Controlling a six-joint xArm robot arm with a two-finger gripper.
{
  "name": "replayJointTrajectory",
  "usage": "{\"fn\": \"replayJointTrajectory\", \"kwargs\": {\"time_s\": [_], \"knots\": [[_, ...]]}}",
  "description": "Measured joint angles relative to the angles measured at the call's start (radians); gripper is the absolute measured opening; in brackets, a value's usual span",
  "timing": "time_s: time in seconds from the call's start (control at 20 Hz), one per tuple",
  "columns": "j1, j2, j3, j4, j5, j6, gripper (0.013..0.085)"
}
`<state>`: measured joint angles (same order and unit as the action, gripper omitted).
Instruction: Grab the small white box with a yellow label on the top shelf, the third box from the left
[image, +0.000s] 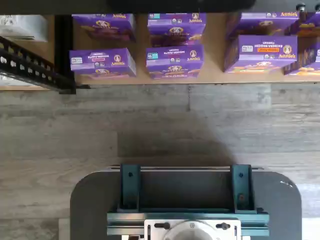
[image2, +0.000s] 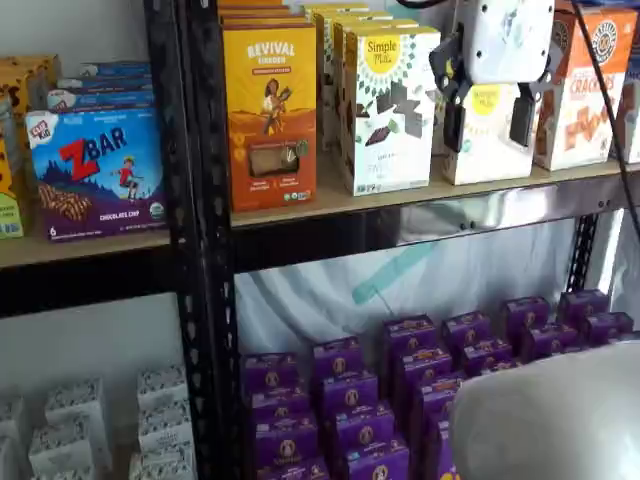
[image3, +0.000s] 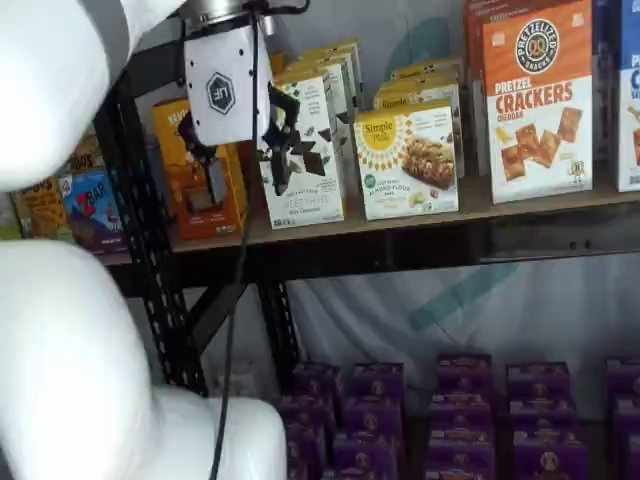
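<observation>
Your pincer (image2: 490, 122) hangs open, fingers spread, before the small white box (image3: 408, 162), which stands upright on the top shelf (image3: 520, 205) at three o'clock of the taller chocolate box (image3: 305, 150).

gripper (image2: 487, 118) partly hiding small white box (image2: 490, 150)

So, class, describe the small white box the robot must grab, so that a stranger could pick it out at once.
Find the top shelf, a tan board with a shiny dark front rail. On it, between a taller white box with dark chocolate pieces and an orange-and-white pretzel crackers box, stands the small white box. It is the shortest of the three, with a yellow sunburst circle and a baked-goods photo.
</observation>
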<state>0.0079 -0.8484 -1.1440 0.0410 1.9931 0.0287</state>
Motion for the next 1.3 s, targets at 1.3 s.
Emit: {"fn": "replayJointTrajectory", "kwargs": {"time_s": [1.3], "knots": [[-0.230, 0.139, -0.068, 0.022, -0.184, -0.227, 0.0850]]}}
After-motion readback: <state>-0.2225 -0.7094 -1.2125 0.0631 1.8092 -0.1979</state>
